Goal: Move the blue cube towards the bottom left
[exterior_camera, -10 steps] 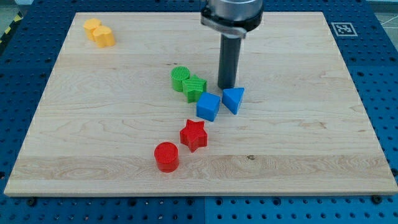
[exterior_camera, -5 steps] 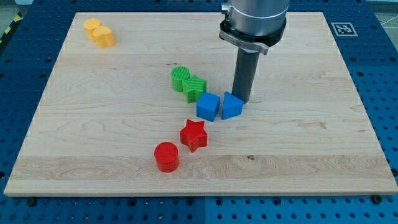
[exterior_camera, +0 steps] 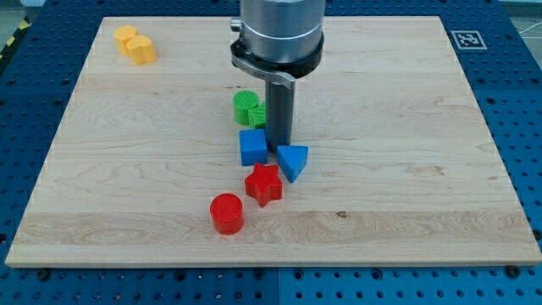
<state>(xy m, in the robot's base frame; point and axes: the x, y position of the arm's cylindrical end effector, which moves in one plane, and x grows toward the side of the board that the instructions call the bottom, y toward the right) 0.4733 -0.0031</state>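
The blue cube (exterior_camera: 252, 146) lies near the board's middle. My tip (exterior_camera: 280, 149) touches its right side, wedged between it and a blue triangular block (exterior_camera: 293, 160) just to the lower right. A red star (exterior_camera: 263, 184) sits directly below the cube. The rod hides the right part of a green star block behind it.
A green cylinder (exterior_camera: 246, 108) stands just above the blue cube. A red cylinder (exterior_camera: 227, 213) lies lower left of the red star. Two yellow blocks (exterior_camera: 135, 44) sit at the board's top left corner. The wooden board (exterior_camera: 423, 169) rests on a blue pegboard.
My tip swung right, then moved left and down. The blue cube shifted left, and the blue triangular block left and down; the cube now sits under the green blocks.
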